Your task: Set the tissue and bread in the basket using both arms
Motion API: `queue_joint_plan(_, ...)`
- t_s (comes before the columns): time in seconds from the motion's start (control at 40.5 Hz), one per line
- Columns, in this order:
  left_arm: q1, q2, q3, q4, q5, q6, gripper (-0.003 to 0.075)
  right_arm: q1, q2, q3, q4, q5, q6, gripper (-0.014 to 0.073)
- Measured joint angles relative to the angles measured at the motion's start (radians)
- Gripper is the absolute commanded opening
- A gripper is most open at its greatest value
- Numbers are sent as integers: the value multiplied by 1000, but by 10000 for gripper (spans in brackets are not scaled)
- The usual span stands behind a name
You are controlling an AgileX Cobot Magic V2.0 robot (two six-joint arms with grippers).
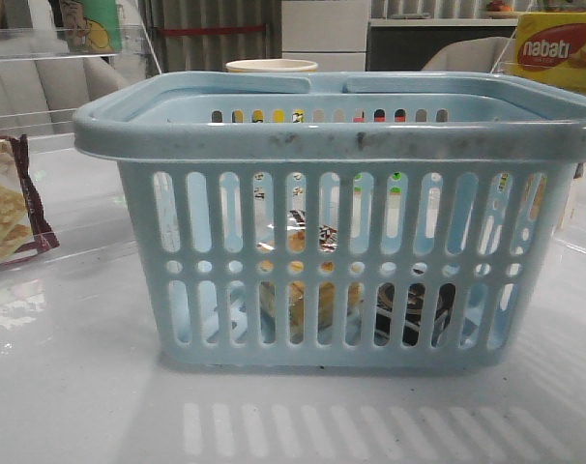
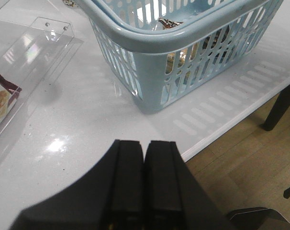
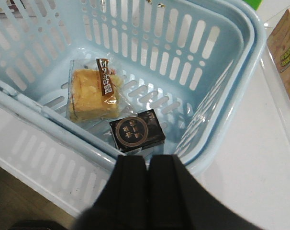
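The light-blue basket (image 1: pixel 332 145) stands mid-table. It also shows in the left wrist view (image 2: pixel 154 38) and the right wrist view (image 3: pixel 221 96). The bread (image 3: pixel 93 93), golden-brown in clear wrap, lies on the basket floor. The tissue (image 3: pixel 136 130), a small black packet, lies beside it. Through the slots in the front view the bread (image 1: pixel 307 295) and the tissue (image 1: pixel 419 304) show dimly. My left gripper (image 2: pixel 145 143) is shut and empty, over bare table apart from the basket. My right gripper (image 3: pixel 149 158) is shut and empty, above the basket's rim near the tissue.
A maroon-edged cracker bag (image 1: pixel 8 208) lies at the left, also in the left wrist view (image 2: pixel 1 96), under a clear plastic stand (image 2: pixel 35 43). A yellow nabati box (image 1: pixel 559 48) is back right. A cup (image 1: pixel 272 66) stands behind the basket. The table's front edge (image 2: pixel 231 120) is close by.
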Motion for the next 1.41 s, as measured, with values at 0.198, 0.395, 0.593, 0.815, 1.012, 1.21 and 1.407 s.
queue_joint_plan(0.198, 67, -93, 60, 55, -46, 0, 91, 0, 0, 0, -2, 0, 0, 55)
queue_joint_plan(0.395, 316, -274, 270, 59, -328, 2, 91, 0, 0, 0, -2, 0, 0, 55)
queue_joint_plan(0.593, 526, -435, 506, 22, -577, 2, 91, 0, 0, 0, -5, 0, 0, 55)
queue_joint_plan(0.815, 573, -483, 602, 17, -697, 2, 91, 0, 0, 0, -5, 2, 0, 55)
queue_joint_plan(1.012, 573, -483, 602, 17, -703, 2, 91, 0, 0, 0, -5, 7, 0, 55)
queue_joint_plan(1.21, 573, -483, 602, 17, -703, 2, 91, 0, 0, 0, -5, 8, 0, 55)
queue_joint_plan(1.407, 575, -483, 602, 16, -703, 2, 91, 0, 0, 0, -5, 11, 0, 55)
